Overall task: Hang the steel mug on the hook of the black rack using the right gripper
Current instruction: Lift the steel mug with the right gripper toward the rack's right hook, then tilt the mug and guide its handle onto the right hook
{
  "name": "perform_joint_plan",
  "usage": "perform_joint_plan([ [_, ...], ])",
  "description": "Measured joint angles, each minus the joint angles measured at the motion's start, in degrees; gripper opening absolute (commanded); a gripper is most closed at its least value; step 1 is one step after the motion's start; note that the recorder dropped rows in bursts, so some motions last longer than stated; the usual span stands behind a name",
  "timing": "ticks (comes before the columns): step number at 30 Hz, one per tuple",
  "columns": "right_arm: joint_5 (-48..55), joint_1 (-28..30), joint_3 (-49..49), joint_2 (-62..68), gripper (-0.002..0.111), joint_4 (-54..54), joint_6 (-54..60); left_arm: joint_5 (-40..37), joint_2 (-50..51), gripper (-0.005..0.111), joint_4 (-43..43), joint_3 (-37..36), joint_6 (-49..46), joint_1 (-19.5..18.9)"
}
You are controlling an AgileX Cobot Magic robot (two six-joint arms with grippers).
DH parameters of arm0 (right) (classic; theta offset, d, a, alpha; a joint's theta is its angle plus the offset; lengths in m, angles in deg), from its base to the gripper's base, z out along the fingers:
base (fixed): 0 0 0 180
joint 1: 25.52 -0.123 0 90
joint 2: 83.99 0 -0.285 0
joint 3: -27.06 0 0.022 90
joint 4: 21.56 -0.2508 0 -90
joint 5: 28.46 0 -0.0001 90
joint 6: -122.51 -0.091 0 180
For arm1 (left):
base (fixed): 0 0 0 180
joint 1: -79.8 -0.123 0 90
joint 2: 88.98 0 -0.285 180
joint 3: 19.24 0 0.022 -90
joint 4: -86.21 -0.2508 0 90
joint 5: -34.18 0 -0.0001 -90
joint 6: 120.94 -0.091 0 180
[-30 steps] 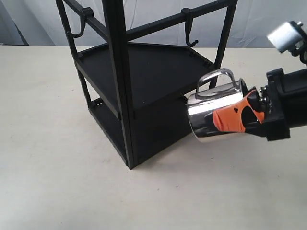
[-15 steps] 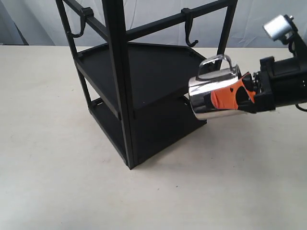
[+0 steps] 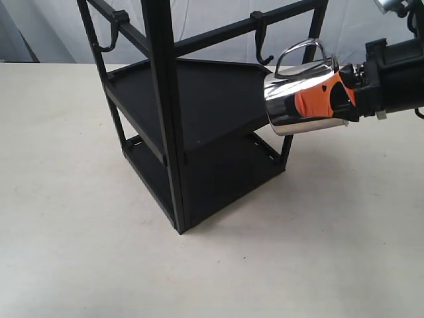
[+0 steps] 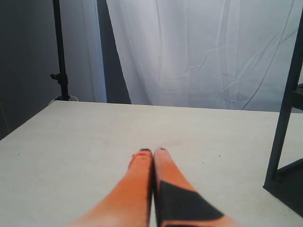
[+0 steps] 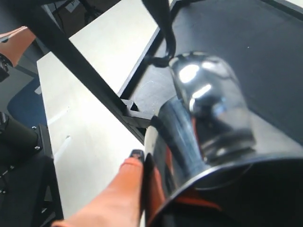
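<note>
Since 1 second ago, the steel mug (image 3: 301,99) has shifted toward the back of the exterior view, with hardly any rise. No brand, label or writing is legible in any view.

The right gripper (image 3: 324,99) reaches in roughly level from the right edge of the exterior view, its orange fingers (image 3: 311,101) clamped on the mug's wall, 1 finger outside and apparently 1 inside the rim. The mug lies on its side, base toward the rack, looped handle (image 3: 301,50) uppermost, just beside and slightly below the hook (image 3: 260,41) on the top rail. Whether handle and hook touch cannot be told.

Most of the right arm is cut off by the frame. In the right wrist view the mug (image 5: 208,123) is blurred and fills the foreground. The left gripper (image 4: 152,156) is held still well above the table (image 4: 94,137), its orange fingers pressed together on nothing.
</note>
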Motion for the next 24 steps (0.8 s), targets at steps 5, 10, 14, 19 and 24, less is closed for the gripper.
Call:
perform_joint_plan([
  [5,-0.1,-3.8,-0.1,0.0,-0.001,0.7,-5.0,0.0,0.0,0.002,0.0,0.0,0.0,0.0],
  [10,0.2,-5.0,-0.1,0.0,-0.001,1.3,-6.3,0.0,0.0,0.002,0.0,0.0,0.0,0.0],
  [14,0.2,-5.0,-0.1,-1.6,-0.001,1.2,-8.1,0.0,0.0,0.002,0.0,0.0,0.0,0.0],
  [19,0.5,-5.0,-0.2,-3.7,-0.001,-2.1,-8.1,0.0,0.0,0.002,0.0,0.0,0.0,0.0],
  [24,0.5,-5.0,-0.2,2.4,-0.001,-3.0,-7.9,0.0,0.0,0.002,0.0,0.0,0.0,0.0],
])
